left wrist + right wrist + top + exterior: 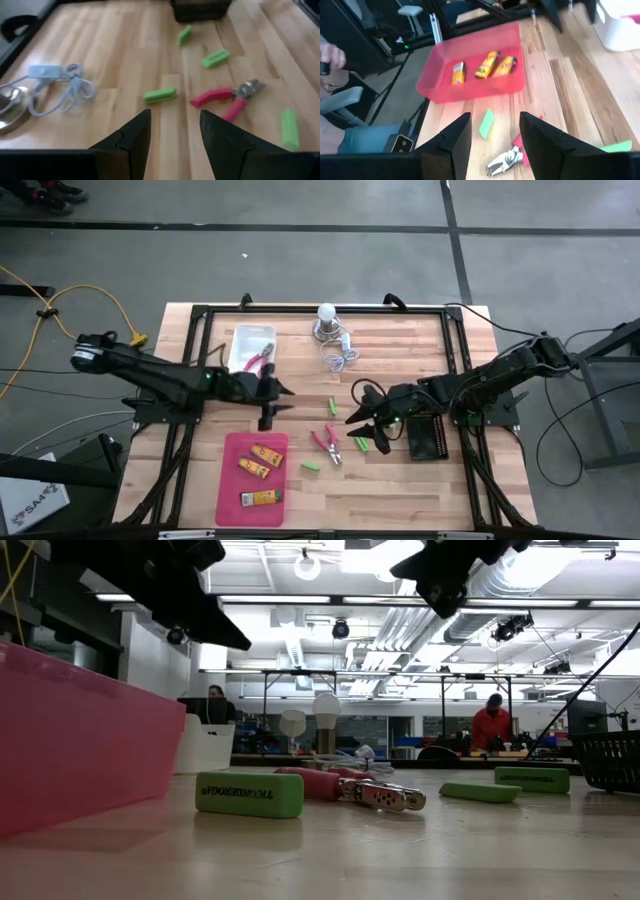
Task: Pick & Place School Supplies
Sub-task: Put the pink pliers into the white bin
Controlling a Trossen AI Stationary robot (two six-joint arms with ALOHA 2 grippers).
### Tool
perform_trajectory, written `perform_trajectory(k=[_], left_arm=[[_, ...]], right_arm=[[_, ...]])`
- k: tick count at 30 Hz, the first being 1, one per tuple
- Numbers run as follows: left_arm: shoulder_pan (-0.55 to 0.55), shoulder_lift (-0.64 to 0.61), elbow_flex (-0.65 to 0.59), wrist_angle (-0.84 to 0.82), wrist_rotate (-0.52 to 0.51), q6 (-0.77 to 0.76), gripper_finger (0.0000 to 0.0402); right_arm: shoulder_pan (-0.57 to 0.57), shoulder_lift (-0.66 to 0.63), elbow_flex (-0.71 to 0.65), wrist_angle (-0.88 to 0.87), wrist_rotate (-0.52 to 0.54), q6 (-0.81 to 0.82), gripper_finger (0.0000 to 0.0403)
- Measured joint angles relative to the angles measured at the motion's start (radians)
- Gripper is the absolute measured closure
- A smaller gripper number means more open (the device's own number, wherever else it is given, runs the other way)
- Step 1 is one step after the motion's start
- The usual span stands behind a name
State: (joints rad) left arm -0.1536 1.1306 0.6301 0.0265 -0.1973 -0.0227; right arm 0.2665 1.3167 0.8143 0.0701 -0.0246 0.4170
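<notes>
Three orange-yellow oblong pieces (262, 470) lie inside the pink tray (232, 498) at the near left of the wooden table (400, 490); the right wrist view shows them side by side in that tray (470, 90). One pair of pink-handled pliers (326, 443) lies on bare wood just right of the tray, its metal jaws pointing toward the near edge. A second pink-handled pair (260, 360) rests in the white bin (240, 338) at the far left. Light-green short sticks are scattered around the loose pliers: one (332, 406) beyond them, one (312, 466) nearer the front edge, others (361, 444) beside the right gripper.

Left gripper (283, 398) hovers between the white bin and the pink tray, fingers (130, 142) spread and holding nothing. Right gripper (362, 417) hovers just right of the loose pliers, fingers (451, 140) likewise spread and empty.

A black mesh basket (432, 438) sits beneath the right arm. A white bulb (326, 313) with coiled cord (340, 357) stands at the far centre.
</notes>
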Motion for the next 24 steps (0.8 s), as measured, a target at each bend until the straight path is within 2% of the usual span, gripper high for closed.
perform_trajectory(k=[4,12,18,24], left_arm=[[-0.043,0.111,0.066,0.0,-0.018,0.011,0.0238],[-0.063,0.31,0.19,-0.061,-0.001,0.156,0.0238],[-0.082,0.384,0.241,-0.045,0.007,0.23,0.0238],[-0.099,0.43,0.304,-0.059,0.012,0.262,0.0238]], right_arm=[[0.0,0.0,0.0,-0.027,0.0,0.029,0.0247],[0.003,0.0,0.0,-0.124,-0.003,0.107,0.0247],[0.003,0.0,0.0,-0.253,-0.001,0.173,0.0247],[0.007,0.0,0.0,-0.309,0.01,0.211,0.0247]])
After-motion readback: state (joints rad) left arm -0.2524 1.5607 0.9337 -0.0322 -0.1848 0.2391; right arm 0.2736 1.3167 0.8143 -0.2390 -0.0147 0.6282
